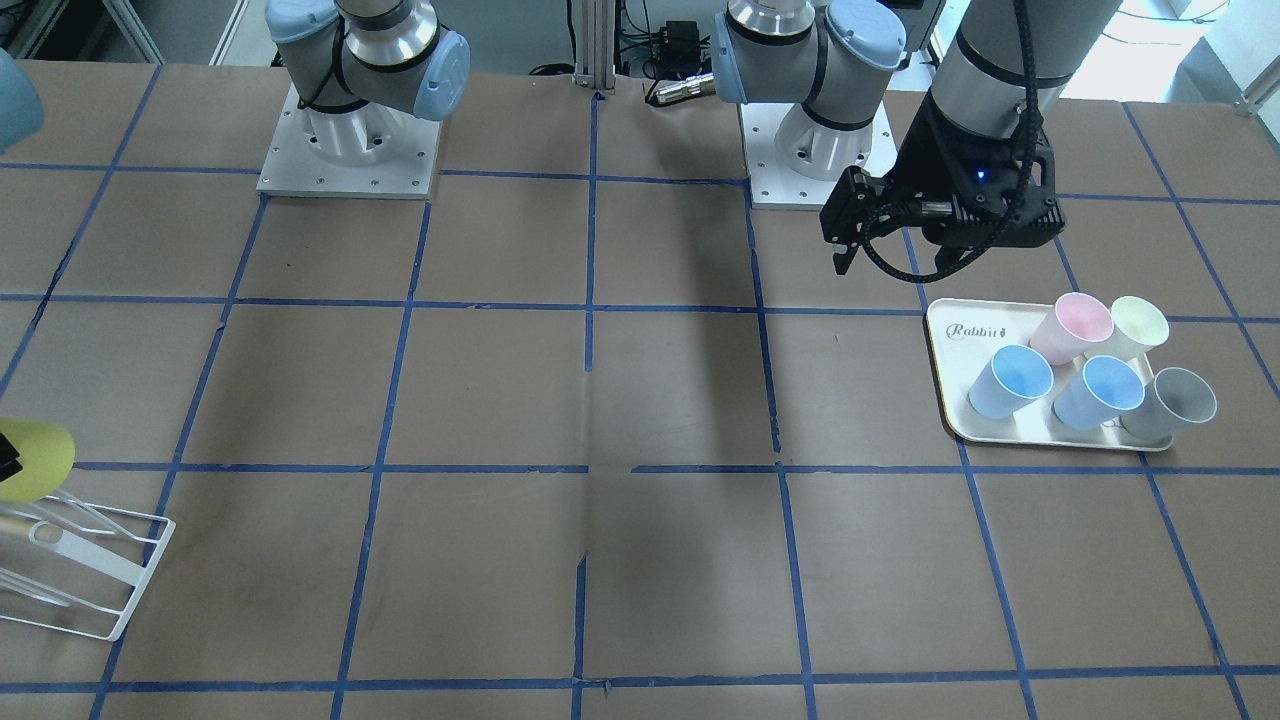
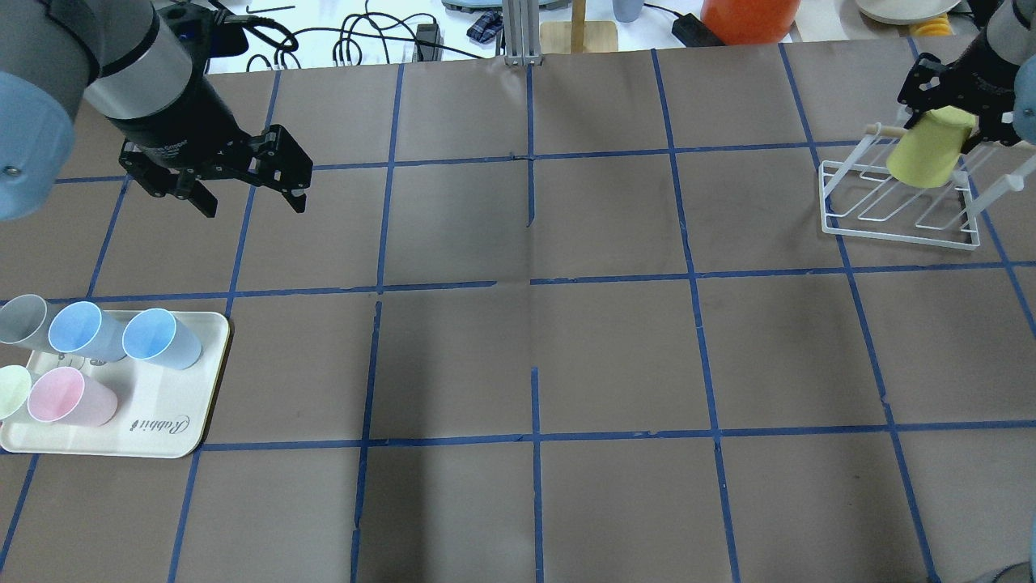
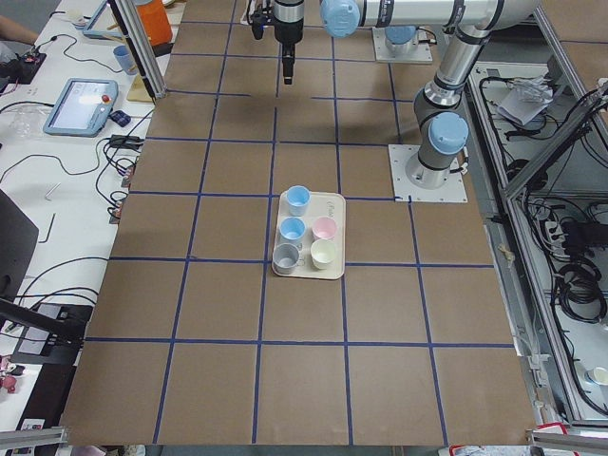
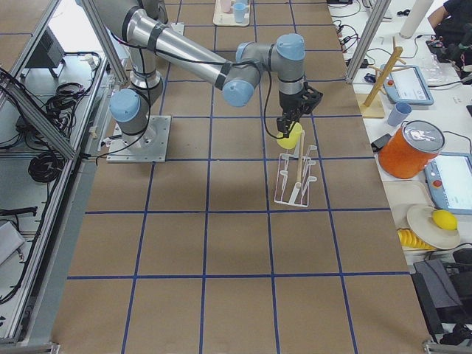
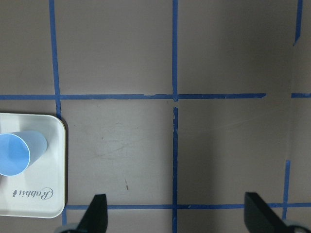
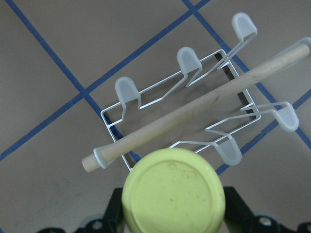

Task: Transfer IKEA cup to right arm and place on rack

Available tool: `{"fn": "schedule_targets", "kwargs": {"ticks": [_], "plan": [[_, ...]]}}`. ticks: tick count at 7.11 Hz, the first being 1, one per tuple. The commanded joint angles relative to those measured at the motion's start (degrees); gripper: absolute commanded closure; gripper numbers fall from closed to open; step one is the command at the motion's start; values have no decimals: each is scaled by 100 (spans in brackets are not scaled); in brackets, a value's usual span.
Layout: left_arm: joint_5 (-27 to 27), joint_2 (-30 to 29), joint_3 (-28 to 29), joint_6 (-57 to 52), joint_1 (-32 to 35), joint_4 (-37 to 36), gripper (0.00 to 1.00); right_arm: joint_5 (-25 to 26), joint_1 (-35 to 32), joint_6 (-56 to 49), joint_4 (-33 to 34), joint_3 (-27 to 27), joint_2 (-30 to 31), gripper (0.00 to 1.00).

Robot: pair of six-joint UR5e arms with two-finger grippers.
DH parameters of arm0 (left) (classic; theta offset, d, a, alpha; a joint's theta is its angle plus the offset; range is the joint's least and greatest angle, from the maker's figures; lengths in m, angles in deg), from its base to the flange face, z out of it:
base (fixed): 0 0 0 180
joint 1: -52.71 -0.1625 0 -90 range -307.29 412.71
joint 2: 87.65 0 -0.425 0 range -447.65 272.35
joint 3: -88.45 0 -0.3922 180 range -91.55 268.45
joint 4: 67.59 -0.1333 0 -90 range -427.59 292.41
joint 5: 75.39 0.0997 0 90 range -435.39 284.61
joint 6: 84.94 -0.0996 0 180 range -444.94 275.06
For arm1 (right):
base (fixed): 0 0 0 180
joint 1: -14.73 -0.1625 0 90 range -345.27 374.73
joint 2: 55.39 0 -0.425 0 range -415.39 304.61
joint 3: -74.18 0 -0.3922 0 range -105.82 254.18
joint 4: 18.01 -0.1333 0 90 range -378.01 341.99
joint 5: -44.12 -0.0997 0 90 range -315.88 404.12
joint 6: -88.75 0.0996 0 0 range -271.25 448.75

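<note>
Cup held over the rack, open mouth leading.

Overhead: the right hand clamps the IKEA cup, tilted above the rack; the left hand hangs wide and empty, well apart, near the tray. Right wrist view: the cup's long axis runs away from the hand, its mouth facing the dowel and prongs just beyond. Front view: the cup sits just above the rack's near corner.

Yellow IKEA cup, tilted mouth-down in right gripper, over white wire rack
</note>
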Motion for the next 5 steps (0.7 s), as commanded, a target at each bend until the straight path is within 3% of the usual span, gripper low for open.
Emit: {"fn": "schedule_targets", "kwargs": {"ticks": [1, 5], "plan": [[0, 0, -2, 0, 0, 0, 0, -43, 4, 10, 9, 0, -106, 100], [0, 0, -11, 9, 9, 0, 0, -17, 4, 1, 175, 0, -256, 100]]}}
